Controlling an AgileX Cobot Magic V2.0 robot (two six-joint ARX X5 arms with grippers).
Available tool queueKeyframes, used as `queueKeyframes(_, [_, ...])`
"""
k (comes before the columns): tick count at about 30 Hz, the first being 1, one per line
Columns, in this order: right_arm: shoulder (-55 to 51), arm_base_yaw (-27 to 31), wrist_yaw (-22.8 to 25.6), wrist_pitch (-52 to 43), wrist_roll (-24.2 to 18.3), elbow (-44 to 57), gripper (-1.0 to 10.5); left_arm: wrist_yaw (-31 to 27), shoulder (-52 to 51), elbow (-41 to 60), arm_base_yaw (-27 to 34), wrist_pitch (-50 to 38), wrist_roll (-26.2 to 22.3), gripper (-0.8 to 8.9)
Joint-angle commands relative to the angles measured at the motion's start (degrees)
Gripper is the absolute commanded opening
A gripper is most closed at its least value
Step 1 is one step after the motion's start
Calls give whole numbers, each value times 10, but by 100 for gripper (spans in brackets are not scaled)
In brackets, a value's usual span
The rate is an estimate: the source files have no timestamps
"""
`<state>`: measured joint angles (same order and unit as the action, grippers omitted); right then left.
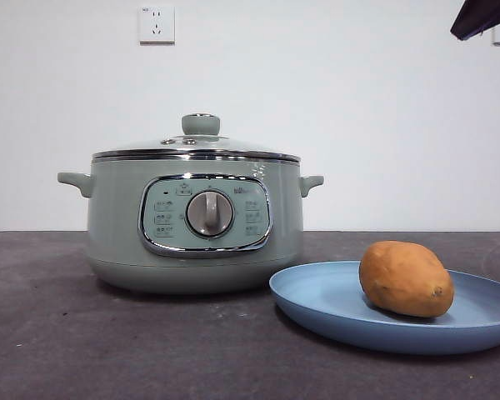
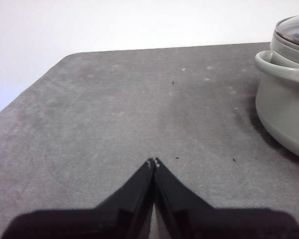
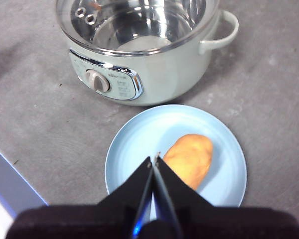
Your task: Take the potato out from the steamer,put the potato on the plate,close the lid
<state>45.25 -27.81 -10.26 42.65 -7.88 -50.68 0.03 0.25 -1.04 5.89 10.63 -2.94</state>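
The sage-green steamer point(image 1: 196, 221) stands on the table with its glass lid point(image 1: 197, 148) closed on it. The orange-brown potato point(image 1: 405, 278) lies on the light-blue plate point(image 1: 317, 300), right of the steamer. My right gripper point(image 3: 154, 160) is shut and empty, high above the plate point(image 3: 139, 144) and the potato point(image 3: 189, 158); the steamer point(image 3: 164, 74) with its lid point(image 3: 134, 25) shows beyond. My left gripper point(image 2: 153, 163) is shut and empty, low over bare table, well apart from the steamer point(image 2: 284, 104) and its lid point(image 2: 294, 32).
The dark grey tabletop point(image 1: 67, 342) stretches around the steamer. A white wall with a socket point(image 1: 157, 24) stands behind. A black arm tip point(image 1: 483, 17) shows at the top right corner of the front view. The table's edge point(image 3: 15, 174) shows in the right wrist view.
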Motion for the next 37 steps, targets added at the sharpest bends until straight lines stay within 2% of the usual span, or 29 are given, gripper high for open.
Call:
queueKeyframes(1, [-19, 20, 0, -1, -21, -3, 1, 1, -2, 9, 2, 0, 0, -4])
queueKeyframes(3, [-36, 43, -3, -7, -22, -3, 1, 1, -2, 9, 2, 0, 0, -4])
queueKeyframes(7, [-83, 108, -18, -21, 44, -1, 1, 1, -2, 9, 2, 0, 0, -4])
queueKeyframes(9, [-107, 142, -17, -38, 49, 7, 1, 1, -2, 9, 2, 0, 0, -4])
queueKeyframes(12, [-154, 200, -19, -104, 58, 42, 1, 1, -2, 9, 2, 0, 0, -4])
queueKeyframes(18, [-249, 276, -16, -244, 70, 156, 1, 1, -2, 9, 2, 0, 0, -4])
queueKeyframes(22, [-309, 297, -13, -336, 81, 255, 1, 1, -2, 9, 2, 0, 0, -4])
queueKeyframes(26, [-360, 300, -7, -386, 85, 344, 1, 1, -2, 9, 2, 0, 0, -4])
queueKeyframes(33, [-423, 300, 44, -396, 111, 441, 1, 1, -2, 9, 2, 0, 0, -4])
queueKeyframes(37, [-448, 300, 47, -396, 115, 475, 1, 1, -2, 9, 2, 0, 0, -4])
